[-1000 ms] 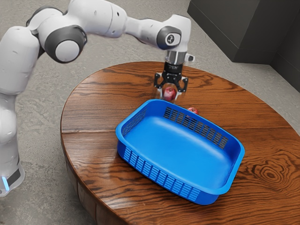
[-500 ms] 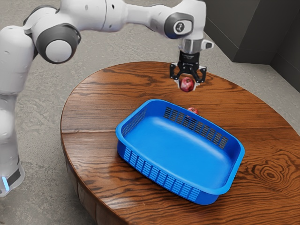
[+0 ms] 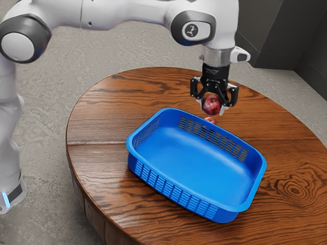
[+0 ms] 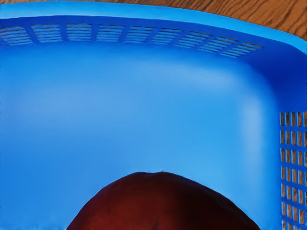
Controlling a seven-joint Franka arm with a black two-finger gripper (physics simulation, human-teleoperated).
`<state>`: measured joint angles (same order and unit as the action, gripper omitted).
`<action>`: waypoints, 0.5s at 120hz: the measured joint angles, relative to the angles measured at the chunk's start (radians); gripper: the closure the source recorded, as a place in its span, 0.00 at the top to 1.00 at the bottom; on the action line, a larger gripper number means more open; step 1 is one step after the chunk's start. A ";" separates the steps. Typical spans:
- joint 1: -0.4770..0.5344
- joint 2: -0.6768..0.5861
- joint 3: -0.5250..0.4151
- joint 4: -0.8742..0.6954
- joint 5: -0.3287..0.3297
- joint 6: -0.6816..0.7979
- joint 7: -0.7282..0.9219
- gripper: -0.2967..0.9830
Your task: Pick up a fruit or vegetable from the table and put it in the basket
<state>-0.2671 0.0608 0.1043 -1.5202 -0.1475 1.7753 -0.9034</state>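
Fruit (image 3: 211, 104), round and glossy, between black fingers (image 3: 233, 95) near slotted basket (image 3: 194, 158).

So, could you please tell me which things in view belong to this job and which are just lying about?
For the job:
red fruit, held in my gripper
blue basket, its destination
wooden table, the basket's support

Just lying about:
second red fruit, partly hidden behind the basket

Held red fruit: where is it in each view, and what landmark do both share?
Exterior view: the red fruit is gripped in the hand, right of and above the picture's middle.
Wrist view: the large dark-red rounded shape seen against the basket's floor.
Shared landmark: the blue basket, with its slotted walls.
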 joint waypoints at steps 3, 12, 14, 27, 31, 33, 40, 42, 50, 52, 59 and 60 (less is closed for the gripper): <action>-0.005 -0.003 0.000 -0.002 0.003 0.000 -0.007 0.51; -0.013 -0.003 0.000 -0.005 0.011 0.000 -0.026 0.51; -0.014 -0.003 0.000 -0.006 0.012 0.000 -0.030 0.51; -0.008 -0.006 0.000 -0.005 0.009 0.001 -0.052 0.65; -0.005 -0.006 0.000 -0.005 0.008 0.001 -0.058 0.67; -0.003 -0.006 0.000 -0.005 0.008 0.001 -0.060 0.68; 0.002 -0.004 0.005 -0.005 -0.006 0.002 -0.069 0.71; 0.005 -0.004 0.005 -0.004 -0.015 0.002 -0.072 0.72; 0.018 -0.004 0.007 -0.003 -0.042 0.003 -0.081 0.74; 0.021 -0.004 0.008 -0.003 -0.047 0.003 -0.083 0.74; 0.033 -0.005 0.009 -0.002 -0.061 0.004 -0.090 0.75; 0.034 -0.005 0.009 -0.002 -0.062 0.004 -0.091 0.75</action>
<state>-0.2328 0.0554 0.1131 -1.5223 -0.2099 1.7792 -0.9946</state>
